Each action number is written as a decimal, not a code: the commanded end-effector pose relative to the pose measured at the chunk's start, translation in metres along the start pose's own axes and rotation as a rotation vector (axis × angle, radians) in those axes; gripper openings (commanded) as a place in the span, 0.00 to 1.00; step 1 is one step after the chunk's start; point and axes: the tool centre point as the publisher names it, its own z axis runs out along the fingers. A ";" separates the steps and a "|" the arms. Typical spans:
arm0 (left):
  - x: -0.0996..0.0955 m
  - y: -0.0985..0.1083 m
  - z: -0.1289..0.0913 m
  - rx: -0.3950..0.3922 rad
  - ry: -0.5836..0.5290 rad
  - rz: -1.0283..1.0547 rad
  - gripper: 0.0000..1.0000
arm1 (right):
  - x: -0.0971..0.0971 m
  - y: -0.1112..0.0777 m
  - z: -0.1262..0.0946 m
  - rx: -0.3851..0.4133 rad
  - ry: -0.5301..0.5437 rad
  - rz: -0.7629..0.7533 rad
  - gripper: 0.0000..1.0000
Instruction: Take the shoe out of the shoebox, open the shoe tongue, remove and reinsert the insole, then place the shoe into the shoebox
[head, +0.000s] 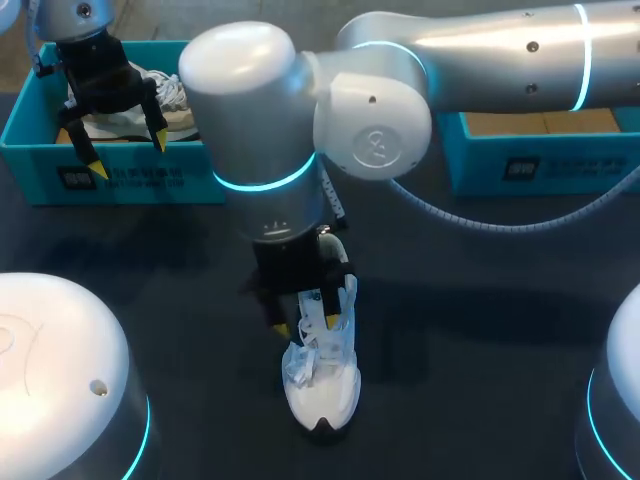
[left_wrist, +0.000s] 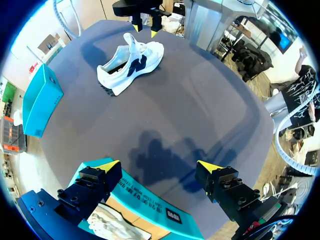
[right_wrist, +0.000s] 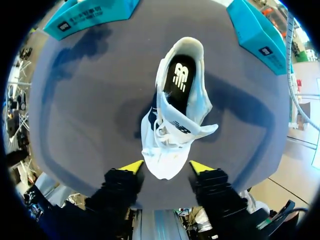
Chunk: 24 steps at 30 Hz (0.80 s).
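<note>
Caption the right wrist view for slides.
White shoe on the table ahead of the half-open right gripper, insole inside.

Bare table around shoe, shoebox back left

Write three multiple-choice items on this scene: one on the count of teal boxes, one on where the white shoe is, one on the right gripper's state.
1. How many teal boxes are on the table?
A. one
B. two
C. three

2. Where is the white shoe under the right gripper?
A. in a teal box
B. on the table
C. held in the air

3. The right gripper is:
A. half-open
B. shut on the shoe
C. shut on an insole

Key:
1 B: one box stands at the far left, one at the far right.
2 B: the shoe stands on the dark tabletop, between the boxes.
3 A: its yellow tips stand apart with nothing clamped between them.
</note>
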 end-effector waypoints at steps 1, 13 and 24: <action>0.000 0.000 0.000 -0.003 0.002 0.000 1.00 | 0.002 -0.009 -0.002 -0.066 -0.012 0.468 0.29; 0.000 0.000 0.000 -0.003 0.002 0.000 1.00 | -0.014 0.003 0.004 -0.066 -0.003 0.467 0.32; 0.000 0.000 0.000 -0.003 0.002 0.000 1.00 | -0.028 0.039 0.022 -0.068 0.042 0.378 0.32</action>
